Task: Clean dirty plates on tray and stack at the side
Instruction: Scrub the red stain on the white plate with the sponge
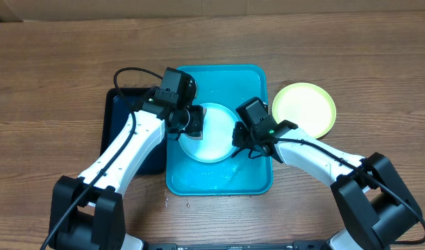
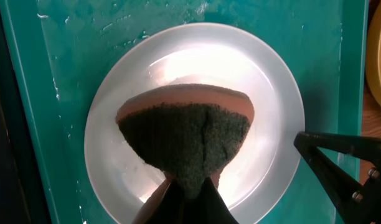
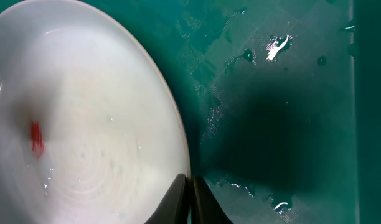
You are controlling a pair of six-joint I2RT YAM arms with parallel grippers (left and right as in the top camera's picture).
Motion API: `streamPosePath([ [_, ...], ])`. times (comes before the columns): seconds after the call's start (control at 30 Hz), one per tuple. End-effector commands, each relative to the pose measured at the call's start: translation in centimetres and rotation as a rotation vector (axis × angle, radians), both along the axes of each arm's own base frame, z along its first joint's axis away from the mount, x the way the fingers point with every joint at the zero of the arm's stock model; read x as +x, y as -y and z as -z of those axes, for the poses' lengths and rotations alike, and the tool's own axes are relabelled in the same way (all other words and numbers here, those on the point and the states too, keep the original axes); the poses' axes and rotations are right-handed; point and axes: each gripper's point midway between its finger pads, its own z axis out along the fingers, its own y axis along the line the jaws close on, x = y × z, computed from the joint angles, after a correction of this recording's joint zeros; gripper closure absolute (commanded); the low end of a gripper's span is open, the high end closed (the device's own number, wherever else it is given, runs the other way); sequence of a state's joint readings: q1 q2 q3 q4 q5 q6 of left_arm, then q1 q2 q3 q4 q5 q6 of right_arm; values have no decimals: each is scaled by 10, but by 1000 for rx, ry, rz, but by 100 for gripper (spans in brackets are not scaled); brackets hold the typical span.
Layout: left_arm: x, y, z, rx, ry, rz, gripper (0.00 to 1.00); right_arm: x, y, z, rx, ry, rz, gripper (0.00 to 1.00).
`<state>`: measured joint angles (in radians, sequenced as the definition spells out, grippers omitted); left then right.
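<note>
**Wet plate pinned by its rim for scrubbing**

The pale cyan plate (image 1: 216, 139) lay in the blue tray (image 1: 198, 179). It looked like thin, light, stiff plastic, probably slippery while wet, so its rim seemed the best hold. The right jaws were pinched together on that rim, and the left jaws were clamped on a scouring sponge (image 2: 184, 134). No writing was legible

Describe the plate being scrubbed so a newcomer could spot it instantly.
Start at the bright cyan-blue tray in the middle of the wooden table. The plate lies inside it, under a dark green sponge. It is pale whitish-cyan, unlike the yellow-green plate lying on the bare table beside the tray.
</note>
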<state>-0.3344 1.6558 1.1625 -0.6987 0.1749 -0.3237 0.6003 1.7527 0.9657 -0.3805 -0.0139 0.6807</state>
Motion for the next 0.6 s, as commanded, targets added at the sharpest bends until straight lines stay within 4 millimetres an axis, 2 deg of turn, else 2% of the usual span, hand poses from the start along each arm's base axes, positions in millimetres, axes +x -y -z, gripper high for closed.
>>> streamPosePath([
  [0.0, -2, 0, 12, 16, -24, -12, 96, 4, -4, -15, 20, 41, 1, 96],
  [0.3, 2, -2, 56, 59, -98, -15, 96, 4, -4, -15, 20, 41, 1, 96],
  [0.57, -9, -3, 94, 82, -207, -9, 96, 4, -5, -15, 21, 42, 1, 96],
])
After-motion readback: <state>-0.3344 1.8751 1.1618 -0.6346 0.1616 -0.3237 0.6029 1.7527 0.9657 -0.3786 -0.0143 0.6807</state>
